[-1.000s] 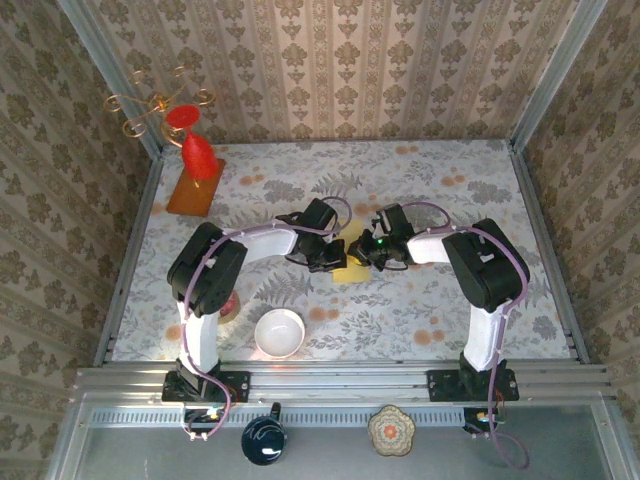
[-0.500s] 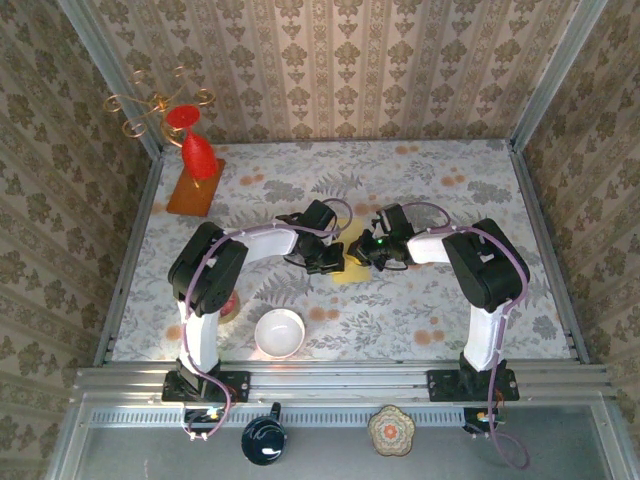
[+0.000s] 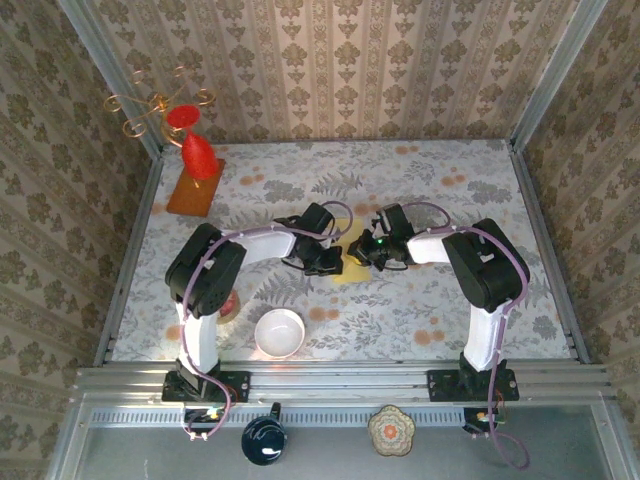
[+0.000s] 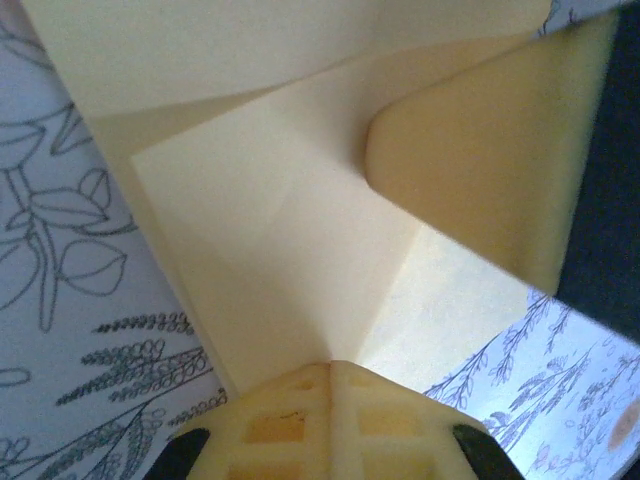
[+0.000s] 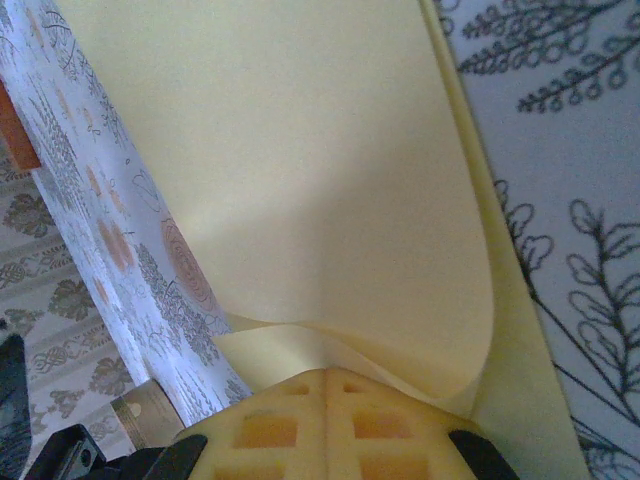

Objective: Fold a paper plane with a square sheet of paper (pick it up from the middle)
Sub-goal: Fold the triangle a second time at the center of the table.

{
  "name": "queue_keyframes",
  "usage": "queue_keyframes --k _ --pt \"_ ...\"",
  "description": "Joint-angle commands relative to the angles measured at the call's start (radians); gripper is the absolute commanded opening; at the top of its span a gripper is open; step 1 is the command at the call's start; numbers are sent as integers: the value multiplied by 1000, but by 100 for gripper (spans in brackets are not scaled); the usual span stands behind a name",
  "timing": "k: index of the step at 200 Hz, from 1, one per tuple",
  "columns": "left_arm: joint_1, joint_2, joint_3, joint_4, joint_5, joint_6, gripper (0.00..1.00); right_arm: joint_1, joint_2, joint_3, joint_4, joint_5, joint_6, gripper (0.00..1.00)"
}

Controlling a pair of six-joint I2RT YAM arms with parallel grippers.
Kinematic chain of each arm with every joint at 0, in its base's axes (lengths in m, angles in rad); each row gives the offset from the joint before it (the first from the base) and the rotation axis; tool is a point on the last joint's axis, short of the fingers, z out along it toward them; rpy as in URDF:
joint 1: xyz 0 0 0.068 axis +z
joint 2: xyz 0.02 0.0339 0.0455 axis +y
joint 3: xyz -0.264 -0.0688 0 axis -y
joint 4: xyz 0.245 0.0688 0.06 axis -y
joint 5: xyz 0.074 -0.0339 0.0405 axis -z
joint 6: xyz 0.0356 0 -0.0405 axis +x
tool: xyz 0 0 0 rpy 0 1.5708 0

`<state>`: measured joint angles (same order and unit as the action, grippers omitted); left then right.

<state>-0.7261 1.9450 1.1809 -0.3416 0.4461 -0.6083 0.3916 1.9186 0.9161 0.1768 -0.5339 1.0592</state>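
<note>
The square sheet of paper (image 3: pixel 347 272) is pale yellow and partly folded. It lies mid-table between the two grippers. My left gripper (image 3: pixel 334 262) is shut, and its tips (image 4: pixel 331 365) rest against the paper (image 4: pixel 290 230) where a centre crease meets them. My other gripper's yellow finger shows at the right. My right gripper (image 3: pixel 360 256) is also shut. Its tips (image 5: pixel 326 372) sit under a curled layer of the paper (image 5: pixel 300 150), touching it. Whether paper sits between either pair of pads, I cannot tell.
A white bowl (image 3: pixel 279 332) stands near the front, by the left arm's base. An orange-brown board (image 3: pixel 195 188) with a red object (image 3: pixel 197 155) on it sits at the back left. A dark cup (image 3: pixel 264 440) and a patterned dish (image 3: pixel 391 430) lie below the table's front rail.
The left arm has shifted very slightly and a bit more yellow paper shows between the grippers. Both grippers stay shut against the paper.
</note>
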Motion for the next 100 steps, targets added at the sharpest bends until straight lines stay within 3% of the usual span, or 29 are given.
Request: queue_keyframes --k 1,66,100 --pt "-7 -29 -79 -188 -38 62 0 -15 66 -49 -206 135 21 0" --pt "-22 -130 -87 -222 -83 93 0 -16 66 -45 -208 134 24 0" --pt "-22 -178 -45 -112 -97 56 0 -16 65 -45 -208 133 26 0"
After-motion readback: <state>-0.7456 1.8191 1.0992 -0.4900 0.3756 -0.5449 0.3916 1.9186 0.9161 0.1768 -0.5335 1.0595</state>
